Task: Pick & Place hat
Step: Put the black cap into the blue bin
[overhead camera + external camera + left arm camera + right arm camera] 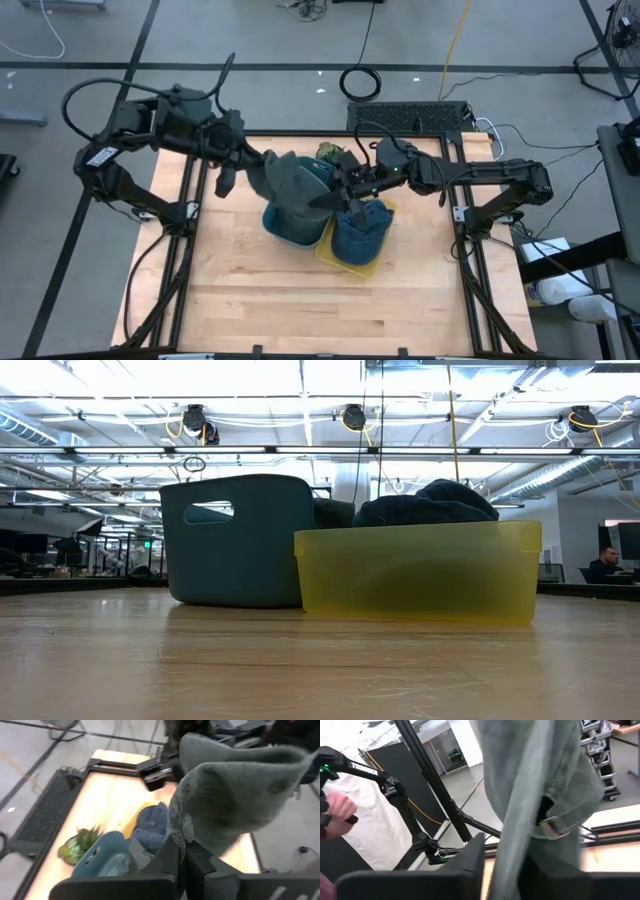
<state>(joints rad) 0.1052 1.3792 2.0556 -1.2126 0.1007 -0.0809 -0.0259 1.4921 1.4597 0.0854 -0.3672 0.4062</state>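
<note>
A grey-green cloth hat (295, 178) hangs in the air between my two grippers, over the blue bin (292, 228). My left gripper (262, 165) is shut on the hat's left side; in its wrist view the hat (235, 795) bulges out past the fingers. My right gripper (338, 192) comes from the right, and the cloth (520, 820) runs down between its fingers. A yellow bin (372, 262) beside the blue one holds a blue hat (360, 228). The low view shows only the two bins and the hat in the yellow one. My left gripper pinches the hat's rim edge (179, 827) between its two shut fingers, coming from the table's left and slanting down. The hat stands out beyond the fingers, lifted clear of the bins. My right gripper has a hanging fold of the hat (512, 855) between its two fingers, coming level from the table's right. The cloth runs upright through the fingers. Whether both fingers press it, the cloth hides.
The blue bin (240, 540) and the yellow bin (420, 575) stand side by side mid-table, with a dark hat (430, 505) showing above the yellow rim. A small green plant (328, 152) sits at the far edge. The near half of the wooden table (300, 310) is bare.
</note>
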